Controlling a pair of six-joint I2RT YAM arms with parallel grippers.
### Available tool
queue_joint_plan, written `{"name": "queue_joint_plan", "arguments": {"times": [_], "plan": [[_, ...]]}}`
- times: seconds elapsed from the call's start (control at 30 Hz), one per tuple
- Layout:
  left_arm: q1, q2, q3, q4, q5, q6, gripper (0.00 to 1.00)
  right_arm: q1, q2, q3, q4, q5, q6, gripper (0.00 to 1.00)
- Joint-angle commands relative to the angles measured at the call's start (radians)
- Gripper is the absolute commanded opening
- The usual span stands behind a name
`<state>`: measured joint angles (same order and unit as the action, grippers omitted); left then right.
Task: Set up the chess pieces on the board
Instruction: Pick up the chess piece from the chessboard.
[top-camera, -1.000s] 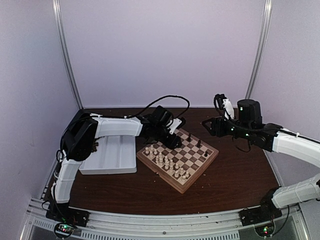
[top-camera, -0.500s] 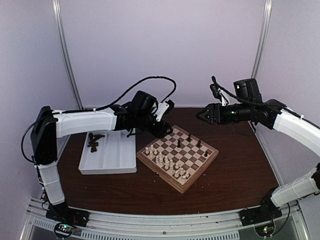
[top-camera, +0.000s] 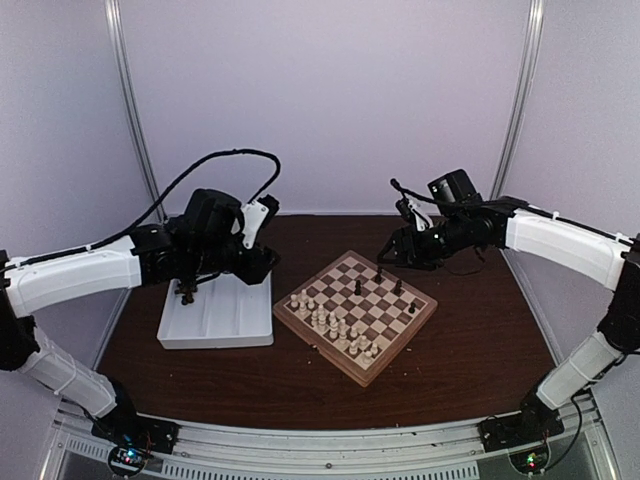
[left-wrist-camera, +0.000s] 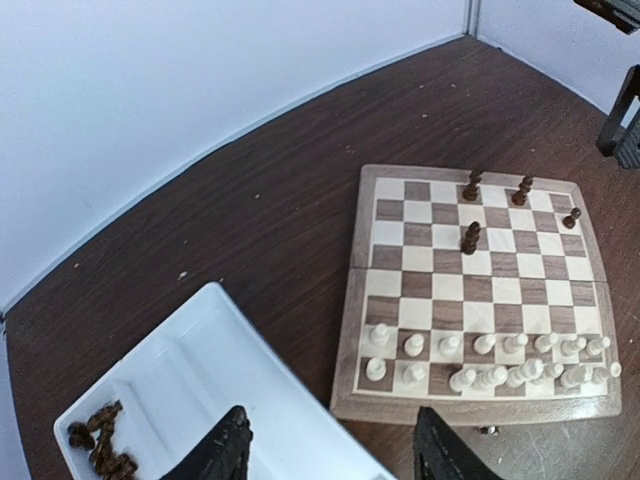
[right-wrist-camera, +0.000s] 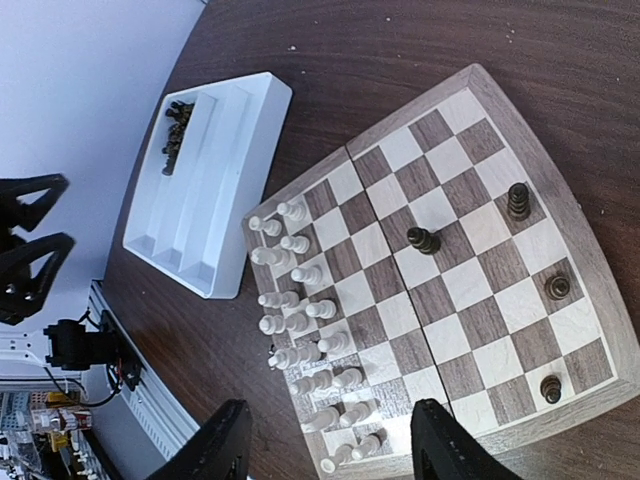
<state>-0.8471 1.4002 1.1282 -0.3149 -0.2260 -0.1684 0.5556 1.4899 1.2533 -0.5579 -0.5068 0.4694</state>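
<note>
Gaping empty, left tool (left-wrist-camera: 332, 418) and right tool (right-wrist-camera: 330, 408) overlook chess pieces (right-wrist-camera: 423, 240) blurred from above.

Four dark chess pieces (right-wrist-camera: 422, 240) upright on board (right-wrist-camera: 465, 285)

Soft, even light fills the scene, giving you a pale lilac cast on the walls (top-camera: 330, 100) and only a faint shadow beside the board (top-camera: 395, 312) on the dark desk (top-camera: 480, 350). Your overhead view is slightly soft, blurring the chess pieces (top-camera: 357, 287); both wrist views are sharper but bow straight edges near the corners.
</note>
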Motion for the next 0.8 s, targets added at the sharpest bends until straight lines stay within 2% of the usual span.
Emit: {"name": "queue_joint_plan", "arguments": {"times": [0.0,0.23,0.33,0.77], "plan": [[0.026,-0.133,-0.104,-0.033,-0.121,-0.066,0.56,0.026,0.064,0.103,-0.1,0.12,-0.058,0.56],[0.054,-0.301,-0.274,-0.067,-0.185,-0.16,0.63,0.13,0.223,0.285,-0.249,0.389,-0.16,0.53],[0.086,-0.348,-0.332,-0.047,-0.16,-0.184,0.65,0.17,0.298,0.36,-0.299,0.494,-0.189,0.52],[0.14,-0.338,-0.361,-0.055,-0.095,-0.211,0.66,0.202,0.533,0.545,-0.365,0.583,-0.24,0.45]]}}
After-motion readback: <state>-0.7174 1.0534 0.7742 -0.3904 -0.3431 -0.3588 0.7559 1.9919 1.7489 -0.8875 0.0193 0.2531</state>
